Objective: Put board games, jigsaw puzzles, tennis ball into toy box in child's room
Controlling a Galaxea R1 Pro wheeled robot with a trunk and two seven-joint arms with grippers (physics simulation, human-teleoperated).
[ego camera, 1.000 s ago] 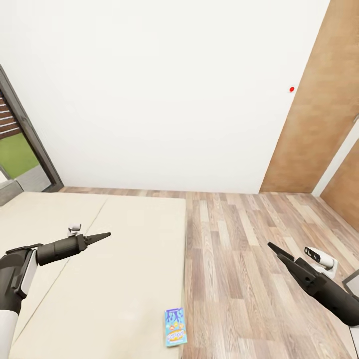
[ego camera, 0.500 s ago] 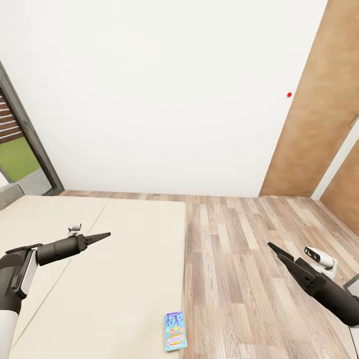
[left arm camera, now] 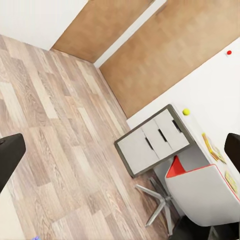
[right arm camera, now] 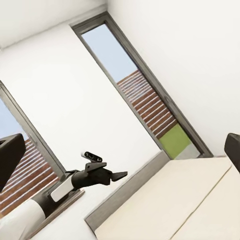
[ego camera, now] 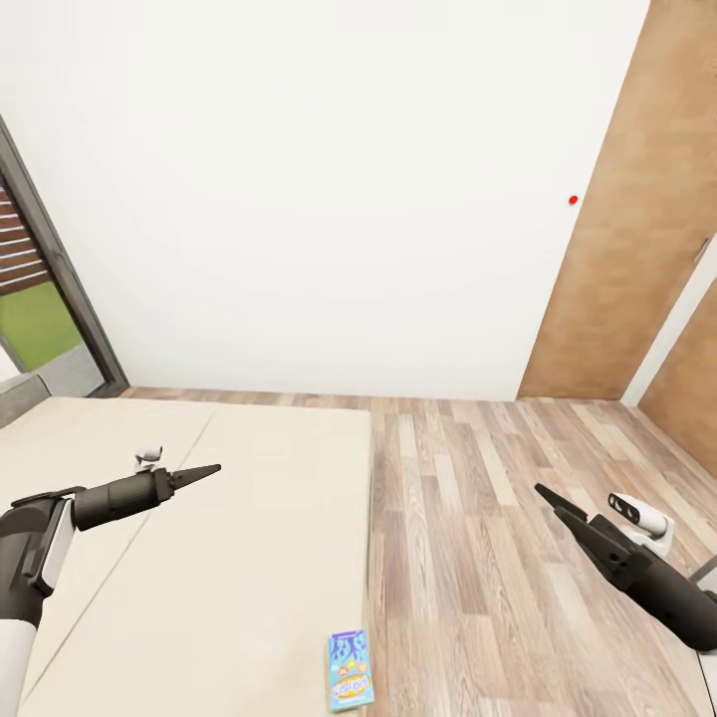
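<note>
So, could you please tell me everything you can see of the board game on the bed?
The board game is a small flat rectangular box, blue with colourful cartoon print and lettering too small to read. It lies flat, face up, on the beige mattress of the bed, close to the mattress edge that borders the wooden floor. Nothing else touches it; both grippers hang well away from it.

tennis ball (left arm camera: pixel 186 112) on table (left arm camera: pixel 200 125) | drawer cabinet (left arm camera: pixel 152 141) beneath | chair (left arm camera: pixel 200 192) beside

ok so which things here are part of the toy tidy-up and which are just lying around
Part of the job:
- board game, near the bed's edge
- tennis ball and jigsaw puzzles on the table

Just around:
- drawer cabinet
- chair
- window
- wooden doors
</note>
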